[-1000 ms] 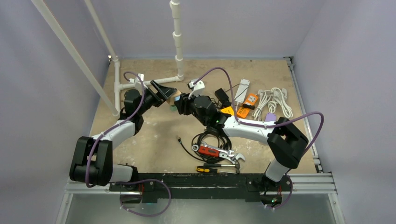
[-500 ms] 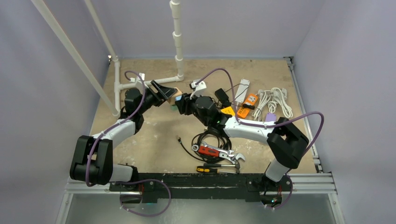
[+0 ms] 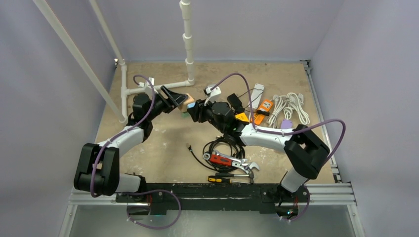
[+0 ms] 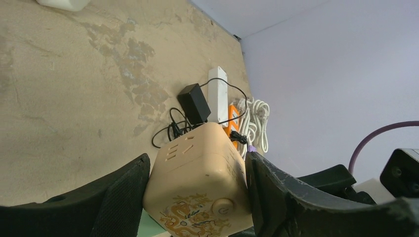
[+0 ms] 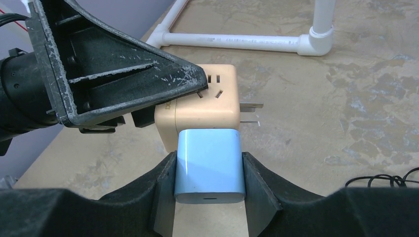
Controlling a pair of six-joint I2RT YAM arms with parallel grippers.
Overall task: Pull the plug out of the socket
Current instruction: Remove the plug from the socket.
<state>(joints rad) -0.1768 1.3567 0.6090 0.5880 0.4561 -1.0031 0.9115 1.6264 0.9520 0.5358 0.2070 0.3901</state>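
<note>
While left tool point(image 4: 196, 165) pinches cream socket point(image 4: 195, 177), right tool point(image 5: 208, 168) clamps blue plug point(image 5: 210, 173), plugged in.

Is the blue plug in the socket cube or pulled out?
In. The right wrist view shows the blue plug flush against the beige socket cube, with no gap and no prongs visible between them.
</note>
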